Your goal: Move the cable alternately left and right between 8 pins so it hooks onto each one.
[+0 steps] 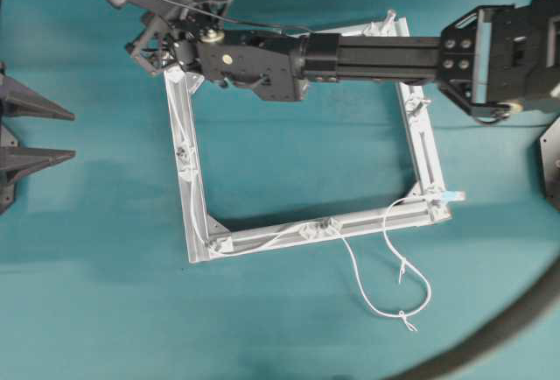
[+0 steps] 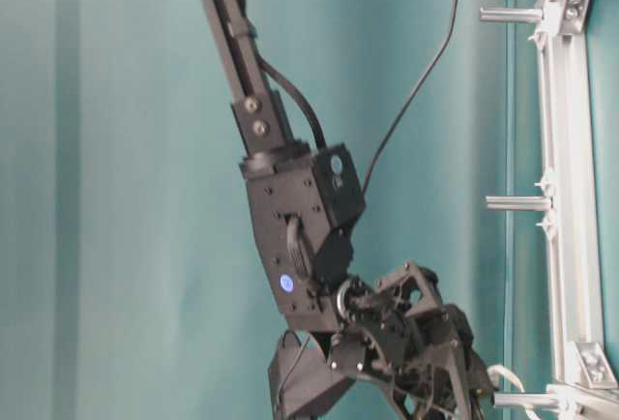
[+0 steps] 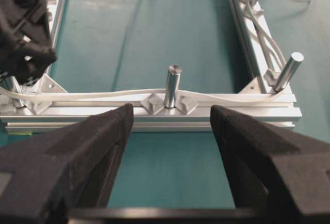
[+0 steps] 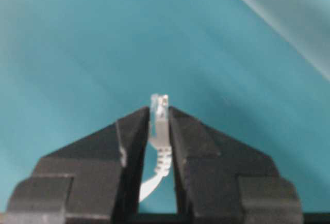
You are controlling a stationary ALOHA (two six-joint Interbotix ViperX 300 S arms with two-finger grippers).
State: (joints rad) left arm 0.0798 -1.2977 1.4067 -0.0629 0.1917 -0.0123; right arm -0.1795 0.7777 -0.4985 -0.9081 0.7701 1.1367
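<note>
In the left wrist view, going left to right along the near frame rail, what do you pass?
Right gripper over the left corner → middle pin, the cable passing behind it → right corner pin.

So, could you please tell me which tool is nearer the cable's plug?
Right: the right tool is shut on the plug. The left tool is open, outside the frame, facing a pin.

Overhead, table-level, two close wrist views
</note>
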